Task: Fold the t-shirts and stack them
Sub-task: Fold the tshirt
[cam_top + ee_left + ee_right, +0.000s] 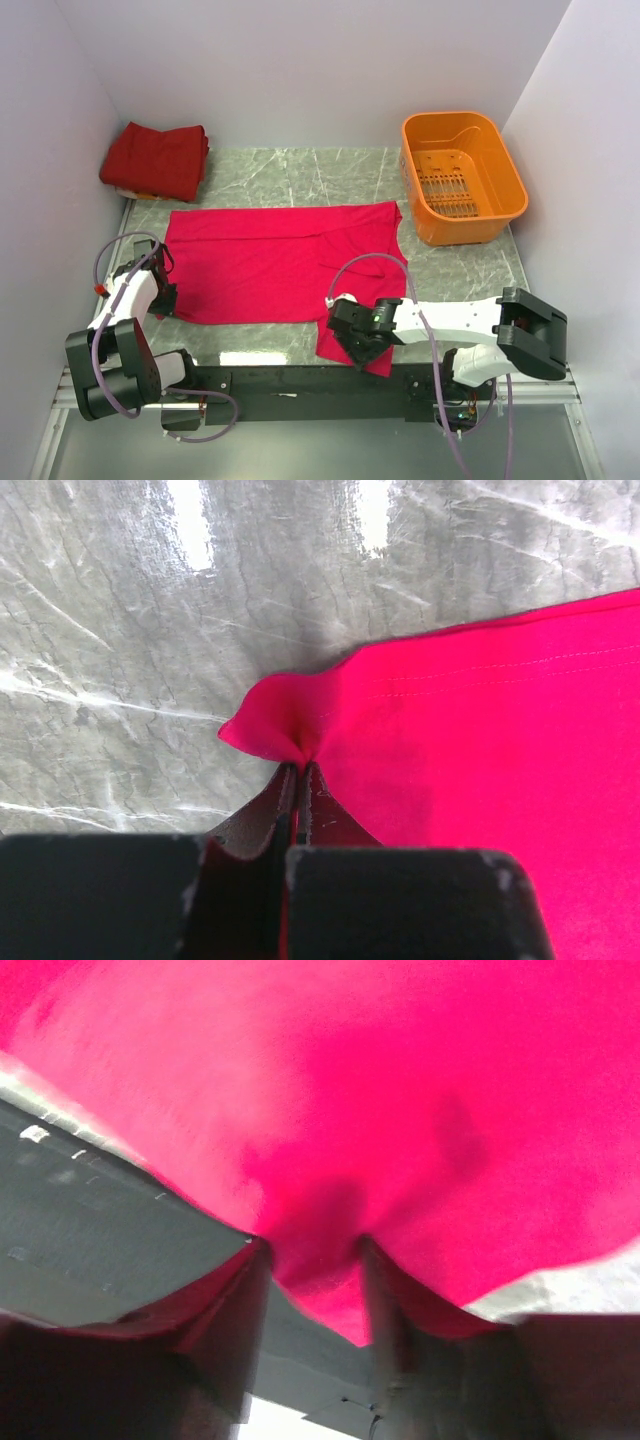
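Observation:
A crimson t-shirt (pixel 270 260) lies spread flat across the marble table, with one flap hanging toward the near edge at the right. My left gripper (pixel 165 297) sits at the shirt's near left corner. In the left wrist view that gripper (pixel 300 765) is shut, pinching a small peak of the crimson cloth (pixel 480 740). My right gripper (pixel 352 345) rests on the near right flap. In the right wrist view its fingers (pixel 310 1245) stand apart with a bulge of crimson cloth (pixel 400 1090) between them. Darker red t-shirts (pixel 155 160) lie folded in a pile at the back left.
An orange plastic basket (pixel 460 180) stands at the back right, close to the right wall. White walls close in the table on three sides. A black rail (pixel 300 380) carrying the arm bases runs along the near edge, just under the hanging flap.

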